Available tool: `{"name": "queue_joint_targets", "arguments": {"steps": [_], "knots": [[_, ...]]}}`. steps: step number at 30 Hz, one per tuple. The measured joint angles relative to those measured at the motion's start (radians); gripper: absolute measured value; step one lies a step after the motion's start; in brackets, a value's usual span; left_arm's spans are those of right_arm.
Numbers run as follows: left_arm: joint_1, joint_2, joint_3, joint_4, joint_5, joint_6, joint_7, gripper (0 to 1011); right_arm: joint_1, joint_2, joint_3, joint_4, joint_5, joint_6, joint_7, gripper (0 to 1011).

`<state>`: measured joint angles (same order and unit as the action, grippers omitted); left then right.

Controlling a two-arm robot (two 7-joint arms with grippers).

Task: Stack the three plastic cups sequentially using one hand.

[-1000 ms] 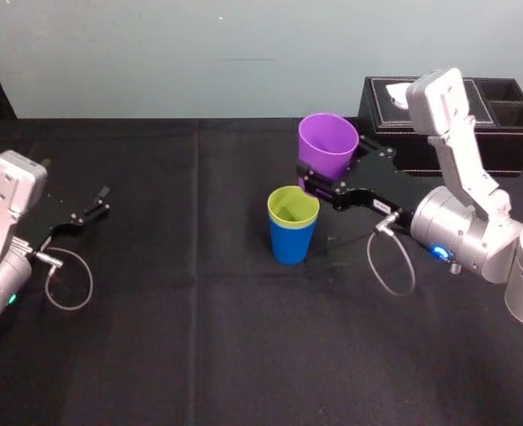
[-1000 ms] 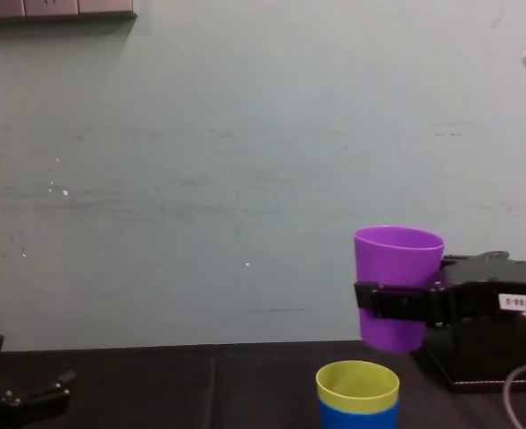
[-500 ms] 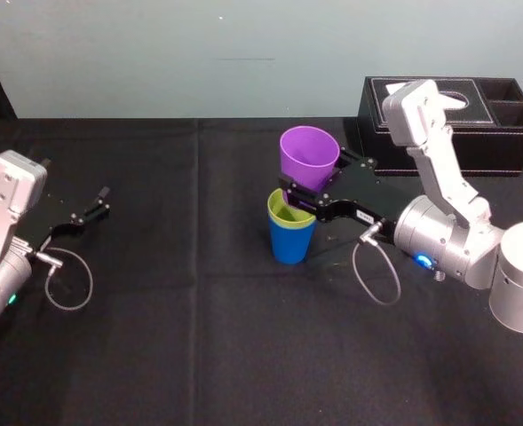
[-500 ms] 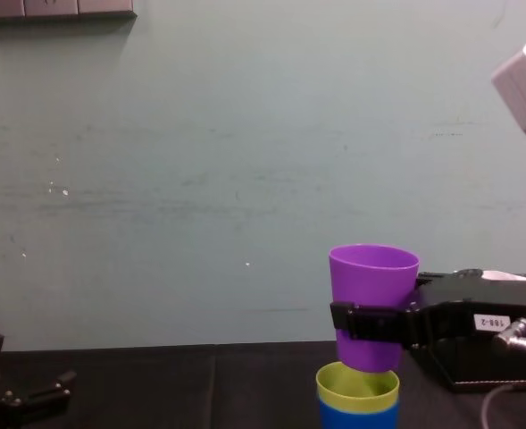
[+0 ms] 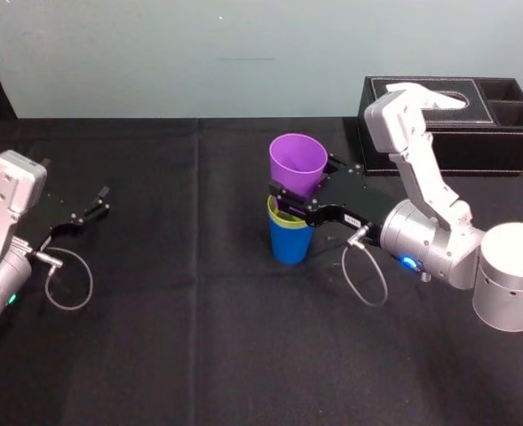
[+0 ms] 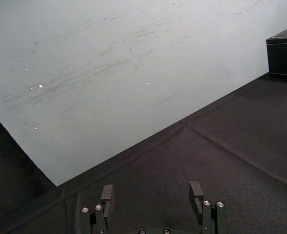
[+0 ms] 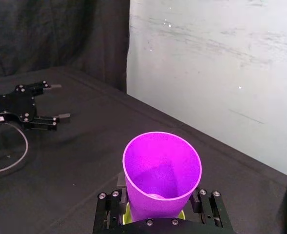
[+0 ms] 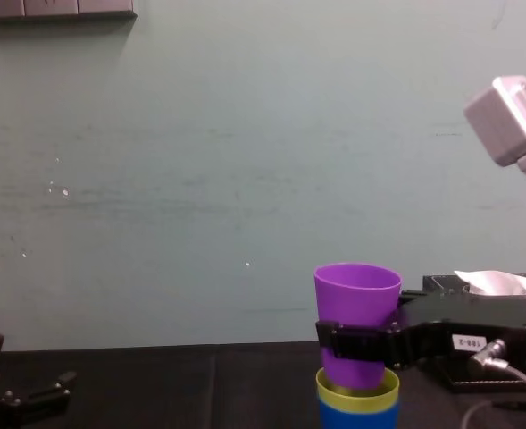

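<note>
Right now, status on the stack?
Right gripper shut on purple cup, base in yellow-green cup, itself in blue cup. Left gripper open, parked left. Box behind, apart.

We see a black-clothed table [image 5: 199, 355] bearing the blue cup [image 5: 290, 245] near its middle and a black tissue box [image 5: 496, 146] far right.

Cups: purple cup [image 5: 297, 166], yellow-green cup [image 5: 283, 216], blue cup [image 5: 290, 243]. All smooth plastic with a slight sheen; purple is finely textured inside.
Cloth [image 5: 199, 337]: black fabric, matt, seam lines visible.
Right gripper [image 7: 158, 204]: matt black, with bright metal screw heads [image 7: 102, 195].
Arm shell [image 5: 430, 240]: light grey, satin, possibly painted metal; hard to tell.
Box [image 5: 501, 133]: black leather-look, pale stitching.
Tissue [image 8: 499, 282]: white paper.
Wall [image 8: 200, 179]: pale matt paint, scuffed.
</note>
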<state>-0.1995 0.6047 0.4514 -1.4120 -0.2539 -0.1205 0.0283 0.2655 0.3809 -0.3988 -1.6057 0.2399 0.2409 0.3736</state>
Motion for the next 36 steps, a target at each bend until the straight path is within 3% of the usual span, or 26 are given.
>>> {"name": "queue_joint_targets", "arguments": {"steps": [17,32,36], "knots": [[0.000,0.000,0.000,0.000,0.000,0.000,0.000,1011,0.021,-0.027,-0.014,0.074,-0.025,-0.022,-0.004,728],[0.000,0.000,0.000,0.000,0.000,0.000,0.000,1011,0.022,-0.031,-0.013,0.088,-0.028,-0.025,-0.004,731],[0.000,0.000,0.000,0.000,0.000,0.000,0.000,1011,0.021,-0.031,-0.013,0.087,-0.028,-0.025,-0.004,836]]}}
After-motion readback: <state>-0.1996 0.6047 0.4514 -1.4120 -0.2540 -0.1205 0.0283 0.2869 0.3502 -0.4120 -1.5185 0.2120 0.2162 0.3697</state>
